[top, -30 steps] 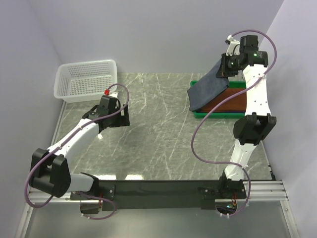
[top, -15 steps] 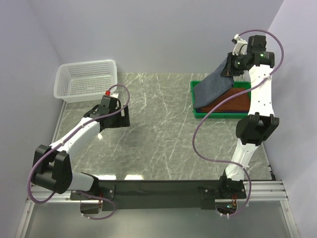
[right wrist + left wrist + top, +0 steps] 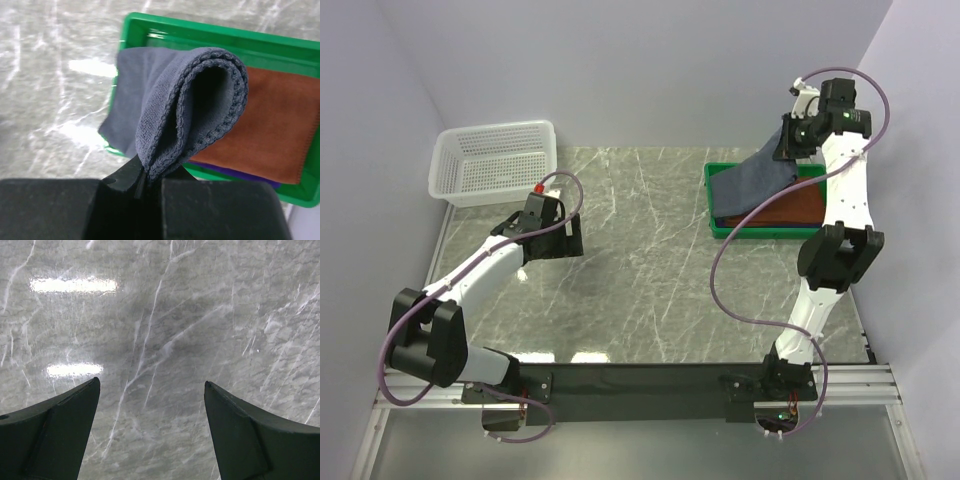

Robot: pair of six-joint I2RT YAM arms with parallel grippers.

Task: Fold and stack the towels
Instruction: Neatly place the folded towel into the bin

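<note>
The right gripper (image 3: 145, 177) is shut tight on the blue towel (image 3: 170, 95). It pinches the folded towel by one end. The fold curls open like a loop just past the fingertips. This gripper is up high, above the far side of the green tray (image 3: 215, 35).

From the gripper the blue towel hangs down and off to the left. Its low end comes down on the left part of the tray. Part of the tray's left rim is hidden behind the cloth.

The brown towel (image 3: 270, 120) lies flat in the tray, below the gripper and a bit to its right. The blue towel's low end rests on top of it. The purple towel (image 3: 235, 172) is under the brown one. Only a thin strip of it shows, at the brown towel's near edge.

The left gripper (image 3: 151, 385) is wide open and holds nothing. Its two dark fingers (image 3: 55, 435) stand far apart. Only the bare marble table (image 3: 160, 315) shows between them and under them. The fingertips do not touch the table.

The white basket (image 3: 495, 160) sits past the left gripper, up and to its left, near it but not touching. All three towels are well apart from the left gripper, far off to its right, by the right gripper.
</note>
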